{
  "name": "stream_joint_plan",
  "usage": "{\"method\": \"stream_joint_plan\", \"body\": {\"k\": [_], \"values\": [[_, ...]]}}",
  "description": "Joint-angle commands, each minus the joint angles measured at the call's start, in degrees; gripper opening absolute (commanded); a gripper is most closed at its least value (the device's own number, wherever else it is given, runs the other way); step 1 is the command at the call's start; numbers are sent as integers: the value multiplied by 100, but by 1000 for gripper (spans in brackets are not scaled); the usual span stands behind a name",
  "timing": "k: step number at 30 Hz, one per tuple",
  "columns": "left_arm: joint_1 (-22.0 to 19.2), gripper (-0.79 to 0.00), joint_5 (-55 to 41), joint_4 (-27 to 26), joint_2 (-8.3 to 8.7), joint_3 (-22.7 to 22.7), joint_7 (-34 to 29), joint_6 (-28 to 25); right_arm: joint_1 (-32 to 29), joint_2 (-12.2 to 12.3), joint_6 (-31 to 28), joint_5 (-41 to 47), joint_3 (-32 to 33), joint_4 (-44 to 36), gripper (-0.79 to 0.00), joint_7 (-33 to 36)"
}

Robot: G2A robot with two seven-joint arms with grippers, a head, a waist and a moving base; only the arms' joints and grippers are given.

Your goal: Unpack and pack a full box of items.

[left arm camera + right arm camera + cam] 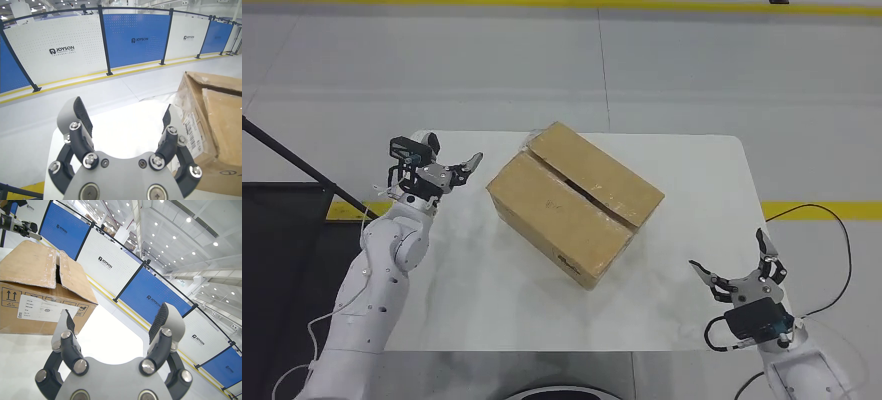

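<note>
Spreading its two ribbed fingers wide, the left hand (123,106) holds nothing and hangs over the far left corner of the worktop (682,170). The right hand (115,308) is just as wide open and just as empty, over the near right corner. Both point toward the far side, past the box (572,200), and each is well apart from it.

The box stands between them, about mid-worktop and turned askew to the edges. It is plain brown cardboard. Its two long top flaps are folded down but not sealed, and a dark gap runs along the seam between them. Strips of glossy clear tape cling to the flaps, and the flap edges are torn and ragged. In the right wrist view, a white label (47,309) is stuck on the side facing the right hand, over a row of printed handling marks that includes a pair of upright arrows. The left wrist view shows a second label with a barcode on the end nearest the left hand.

The worktop is white with rounded corners. Around it lies a pale grey floor (542,60) crossed by yellow lines. A fence (132,37) of blue and white perforated panels on black posts curves round the area. Rows of round lights (179,237) dot the high white ceiling.
</note>
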Motion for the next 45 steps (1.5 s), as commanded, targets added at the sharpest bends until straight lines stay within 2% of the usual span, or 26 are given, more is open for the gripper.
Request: {"method": "stream_joint_plan", "body": {"k": [1, 12, 20, 24, 40, 45], "values": [[-97, 0, 138, 156, -9, 81, 34, 40, -1, 0, 0, 0, 0, 0, 0, 0], [-339, 0, 483, 628, -108, 669, 293, -96, -1, 0, 0, 0, 0, 0, 0, 0], [-198, 0, 535, 646, -85, 720, 535, -551, -1, 0, 0, 0, 0, 0, 0, 0], [3, 0, 654, 452, -45, 697, 577, -764, -1, 0, 0, 0, 0, 0, 0, 0], [958, 0, 1371, -717, 90, 663, 496, -956, -1, 0, 0, 0, 0, 0, 0, 0], [1123, 0, 1446, -921, 115, 677, 466, -1064, 230, -23, -3, 460, -42, 87, 0, 400]]}}
